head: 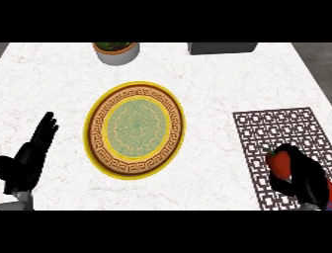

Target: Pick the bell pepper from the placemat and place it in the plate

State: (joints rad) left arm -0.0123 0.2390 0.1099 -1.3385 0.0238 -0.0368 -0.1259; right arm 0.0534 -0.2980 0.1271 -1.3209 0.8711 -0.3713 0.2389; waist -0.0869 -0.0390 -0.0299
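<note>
A red bell pepper [274,164] shows at the near part of the brown lattice placemat [282,129] on the right. My right hand [300,173] is curled round it and hides most of it. The round plate [135,129], yellow-rimmed with a green patterned middle, lies in the centre of the counter with nothing on it. My left hand [29,155] rests at the lower left with straight fingers pointing up, apart from the plate.
A grey pot with a plant [115,52] stands at the far edge, left of centre. A dark box [222,48] sits at the far right edge. White marble counter lies between plate and placemat.
</note>
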